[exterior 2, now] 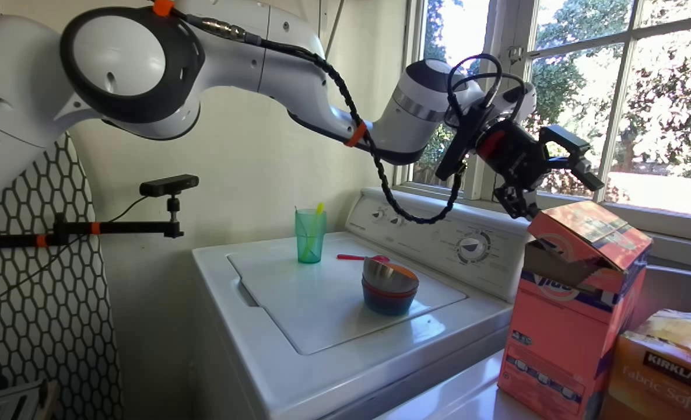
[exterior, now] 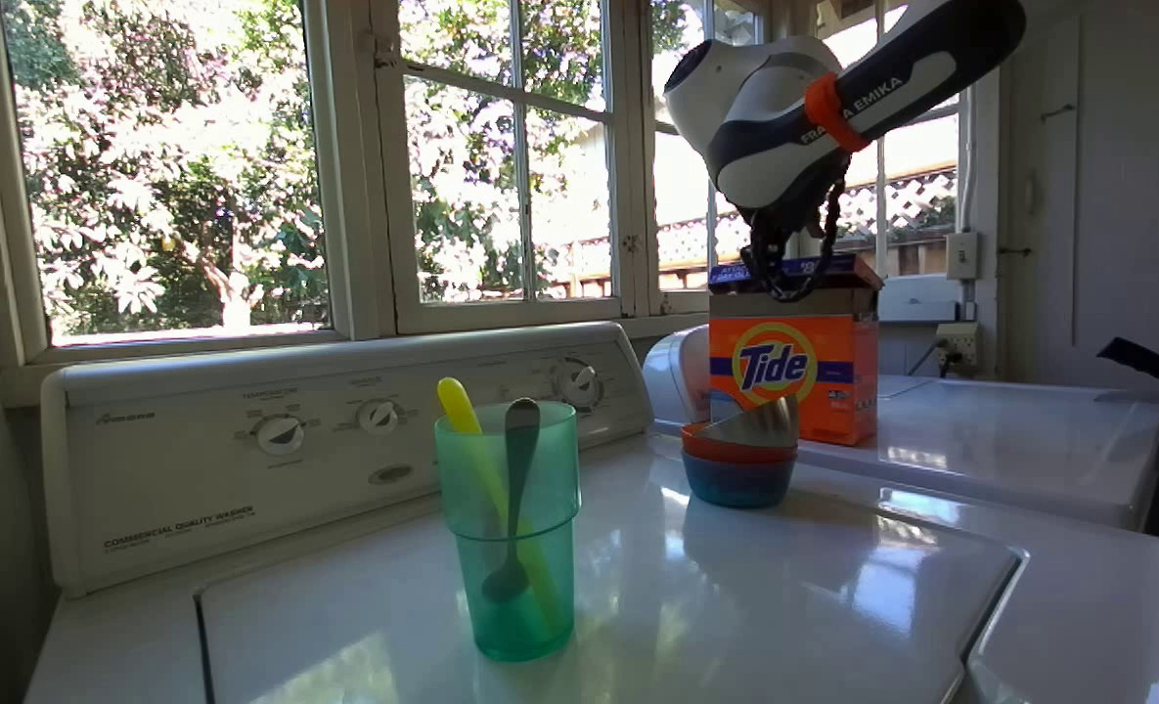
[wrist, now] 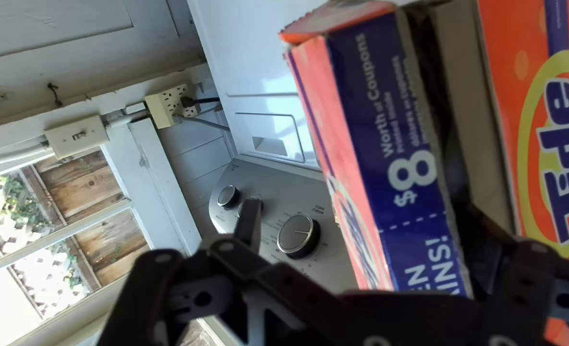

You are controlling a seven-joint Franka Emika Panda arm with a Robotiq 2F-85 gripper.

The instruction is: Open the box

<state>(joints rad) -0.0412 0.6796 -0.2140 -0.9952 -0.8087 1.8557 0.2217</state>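
Note:
The box is an orange Tide box, seen in both exterior views (exterior: 838, 376) (exterior 2: 549, 338) and in the wrist view (wrist: 500, 110). Its blue-banded lid (exterior 2: 590, 224) is partly raised and tilted, with a dark gap and bare cardboard along one side. My gripper (exterior 2: 564, 197) is at the lid's edge, fingers spread wide. In the wrist view the lid (wrist: 385, 144) lies between the spread fingers (wrist: 355, 209). One finger is at the gap under the lid; its tip is partly hidden there. The other is outside, apart from the lid's top.
A green cup with utensils (exterior: 506, 587) and stacked bowls (exterior: 740, 474) stand on the white washer (exterior 2: 310, 315). A red spoon (exterior 2: 360, 257) lies behind the bowls. A Kirkland box (exterior 2: 666, 373) stands beside the Tide box. Windows and a control panel (wrist: 284, 211) are close by.

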